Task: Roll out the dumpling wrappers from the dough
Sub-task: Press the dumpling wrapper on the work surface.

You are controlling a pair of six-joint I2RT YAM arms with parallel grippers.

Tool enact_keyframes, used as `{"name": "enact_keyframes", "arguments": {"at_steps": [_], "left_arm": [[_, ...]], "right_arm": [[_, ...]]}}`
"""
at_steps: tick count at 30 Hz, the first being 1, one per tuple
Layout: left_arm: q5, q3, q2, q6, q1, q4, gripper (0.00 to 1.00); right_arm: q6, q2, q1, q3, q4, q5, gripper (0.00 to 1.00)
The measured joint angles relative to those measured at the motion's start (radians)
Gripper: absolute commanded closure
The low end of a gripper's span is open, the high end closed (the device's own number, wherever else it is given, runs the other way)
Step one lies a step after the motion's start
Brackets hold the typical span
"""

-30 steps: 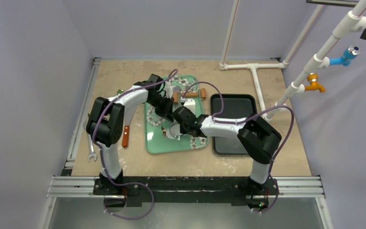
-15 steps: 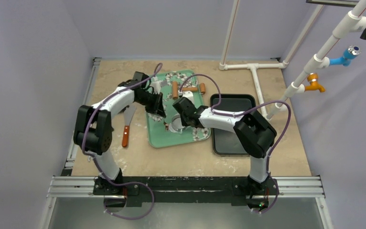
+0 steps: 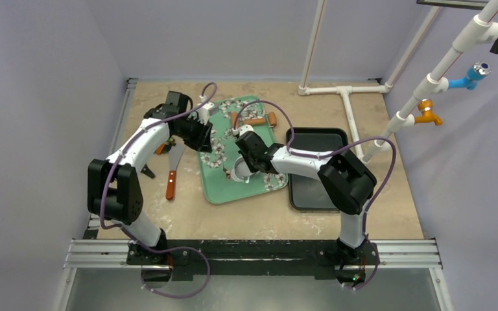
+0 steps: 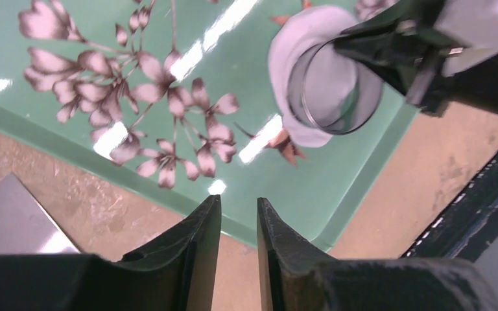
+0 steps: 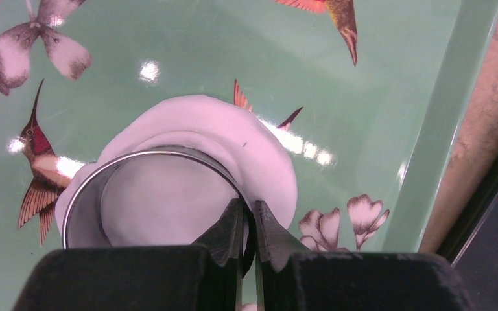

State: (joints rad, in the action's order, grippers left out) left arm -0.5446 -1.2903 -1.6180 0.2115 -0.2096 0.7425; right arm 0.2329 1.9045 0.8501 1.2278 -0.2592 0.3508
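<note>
Green tray (image 3: 217, 189): dough (image 5: 259, 142) under ring cutter (image 5: 155, 151); rolling pin (image 3: 254, 121) (prob.) at rear.

The green tray (image 5: 389, 78) is glossy and smooth, throwing bright glints across its printed flowers and birds. The dough (image 5: 259, 149) on it is matt white and soft-looking. The ring (image 5: 87, 201) is thin polished metal. The left tool (image 4: 238, 214) and right tool (image 5: 248, 223) look like black matt plastic, faintly grainy. The bench (image 3: 266, 220) is beige, mottled and rough. The black tray (image 3: 311, 188) on the right is smooth with a dull sheen.
</note>
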Motion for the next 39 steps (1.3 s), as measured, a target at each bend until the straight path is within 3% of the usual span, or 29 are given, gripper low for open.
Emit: {"name": "enact_keyframes", "arguments": {"at_steps": [8, 15, 22, 29, 33, 37, 39], "left_arm": [[0.213, 0.020, -0.103, 0.100, 0.000, -0.031, 0.55], [0.317, -0.016, -0.248, 0.131, 0.000, -0.064, 0.54], [0.378, -0.021, -0.237, 0.152, 0.006, -0.093, 0.52], [0.380, -0.032, -0.206, 0.148, 0.068, -0.074, 0.41], [0.406, -0.080, -0.265, 0.152, 0.086, -0.054, 0.41], [0.411, -0.089, -0.305, 0.151, 0.085, -0.053, 0.47], [0.413, -0.089, -0.304, 0.152, 0.084, -0.054, 0.51]], "right_arm": [[-0.056, -0.023, 0.006, -0.046, 0.058, -0.029, 1.00], [-0.032, -0.023, 0.007, -0.044, 0.053, -0.020, 1.00], [-0.030, -0.023, 0.011, -0.044, 0.054, -0.020, 1.00], [-0.097, 0.016, 0.021, 0.021, -0.013, -0.002, 1.00], [-0.107, 0.051, 0.028, 0.080, -0.059, 0.017, 1.00], [-0.101, 0.052, 0.029, 0.083, -0.064, 0.018, 0.99], [-0.094, 0.051, 0.029, 0.083, -0.066, 0.018, 0.90]]}}
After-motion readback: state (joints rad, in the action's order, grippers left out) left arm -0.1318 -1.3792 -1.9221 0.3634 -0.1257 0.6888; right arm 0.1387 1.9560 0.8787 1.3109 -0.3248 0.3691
